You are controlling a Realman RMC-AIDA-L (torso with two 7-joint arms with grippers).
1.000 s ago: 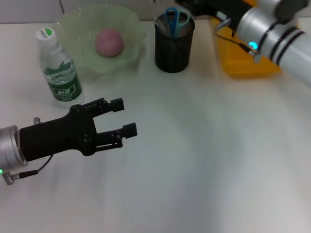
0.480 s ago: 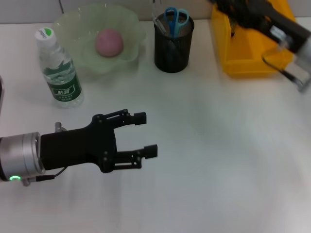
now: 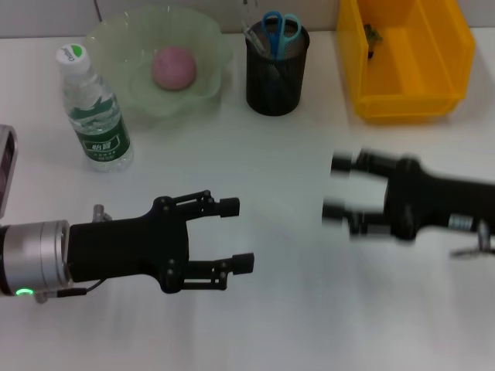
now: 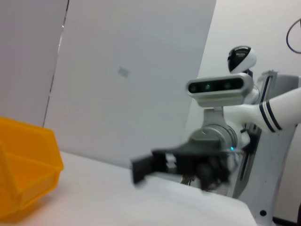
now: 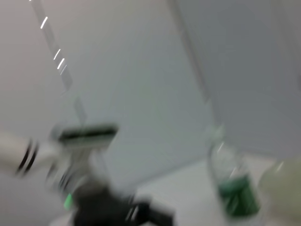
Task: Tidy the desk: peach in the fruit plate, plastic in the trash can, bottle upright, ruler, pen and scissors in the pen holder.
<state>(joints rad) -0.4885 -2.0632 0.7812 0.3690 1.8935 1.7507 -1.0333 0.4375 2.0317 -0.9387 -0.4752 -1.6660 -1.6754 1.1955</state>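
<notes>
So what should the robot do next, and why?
Probably just pull both arms back and rest. The pink round peach sits in the pale green wavy fruit plate, the clear water bottle stands upright, the blue-handled scissors are in the black mesh pen holder, and both the left tool and right tool hover open, holding nothing.

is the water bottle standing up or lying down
Standing up. In the head view the bottle rests on its base on the desk, white cap on top, beside the fruit plate.

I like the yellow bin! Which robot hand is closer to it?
The right gripper: it hovers just in front of the trash can. The left gripper is farther off, across the desk.
</notes>
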